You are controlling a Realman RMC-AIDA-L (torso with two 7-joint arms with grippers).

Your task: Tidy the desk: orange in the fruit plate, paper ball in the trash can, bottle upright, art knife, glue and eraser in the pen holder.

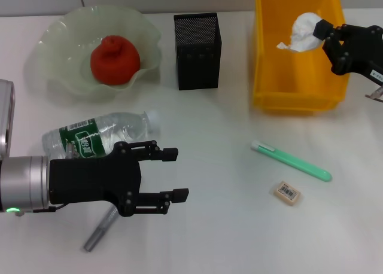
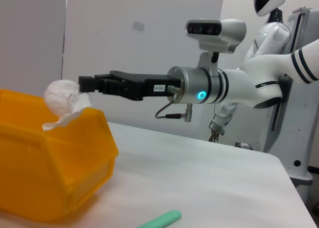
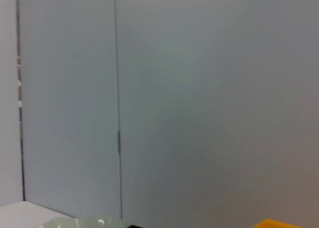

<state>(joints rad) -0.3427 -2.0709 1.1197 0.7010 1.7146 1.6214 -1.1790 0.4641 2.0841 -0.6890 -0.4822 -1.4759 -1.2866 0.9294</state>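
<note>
The orange (image 1: 115, 60) lies in the pale green fruit plate (image 1: 60, 32) at the back left. My right gripper (image 1: 319, 33) is shut on the white paper ball (image 1: 305, 32) and holds it above the yellow trash can (image 1: 299, 100). The left wrist view shows that paper ball (image 2: 62, 101) over the trash can's rim (image 2: 50, 173). The bottle (image 1: 96, 133) lies on its side. Just in front of it my left gripper (image 1: 178, 174) hovers open and holds nothing. The green art knife (image 1: 291, 160), the eraser (image 1: 288, 192) and the grey glue stick (image 1: 100, 229) lie on the table. The black mesh pen holder (image 1: 197, 51) stands at the back.
The white table (image 1: 215, 226) carries everything. The pen holder stands between the fruit plate and the trash can. The art knife's tip (image 2: 162, 220) shows in the left wrist view. The right wrist view shows mostly wall, with the fruit plate's rim (image 3: 84, 222) low down.
</note>
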